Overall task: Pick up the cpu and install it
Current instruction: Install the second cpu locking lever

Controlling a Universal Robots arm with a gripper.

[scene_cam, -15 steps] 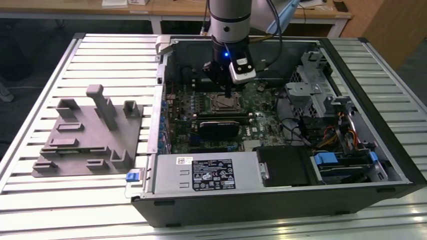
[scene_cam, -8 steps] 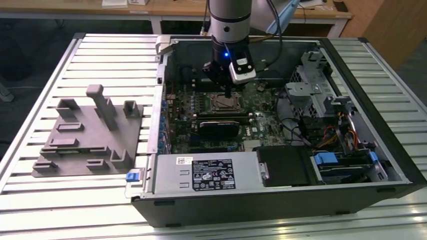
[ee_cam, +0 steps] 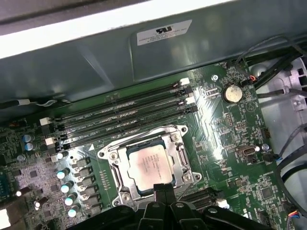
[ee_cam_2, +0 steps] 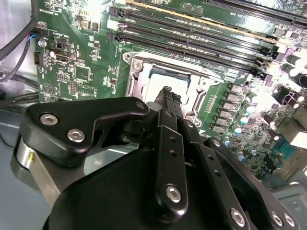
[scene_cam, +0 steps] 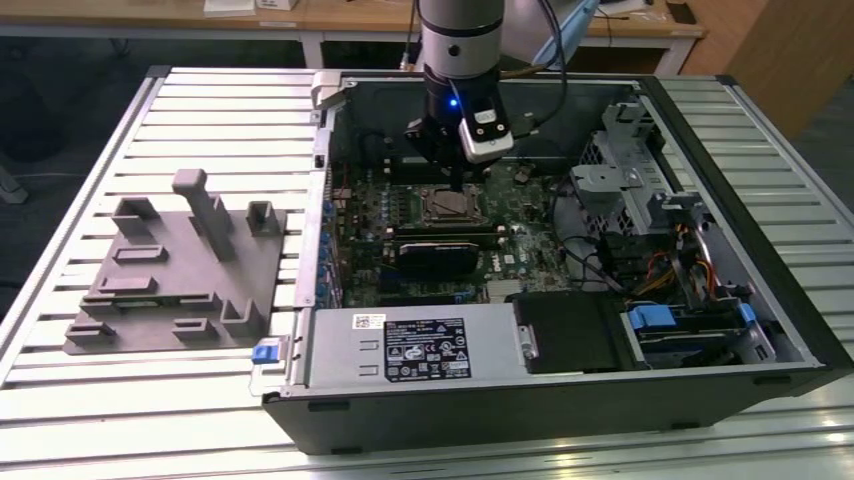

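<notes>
**CPU seated in socket; tool above it, shut on nothing**

The slatted white metal table (scene_cam: 187,110) carries an open black desktop computer case (scene_cam: 561,400), lying on its side with its interior exposed. On the exterior view's left, well apart from the socket area, sits a grey plastic fixture (scene_cam: 174,270) with upright pegs and recesses; no chip is visible in it.

Inside the case lies the green motherboard (ee_cam: 225,139), with four long black memory slots (ee_cam: 120,117) running beside the silver metal socket frame (ee_cam: 112,167). A black rectangular component (scene_cam: 434,255) lies just beside the socket in the exterior view.

The cpu (ee_cam: 149,164), a small flat square chip with a shiny silver-grey metal top, rests within the socket frame, appearing level and square to it in both wrist views. On this evidence the pick-up and placement are judged complete or very nearly so.

The black-fingered tool (ee_cam: 161,188) stands directly over the near edge of the socket. Its fingertips (ee_cam_2: 167,93) are pressed fully together, but whether they touch the chip, I cannot tell. Nothing is seen pinched between them.

Whether the socket's retention is latched cannot be confirmed.
</notes>
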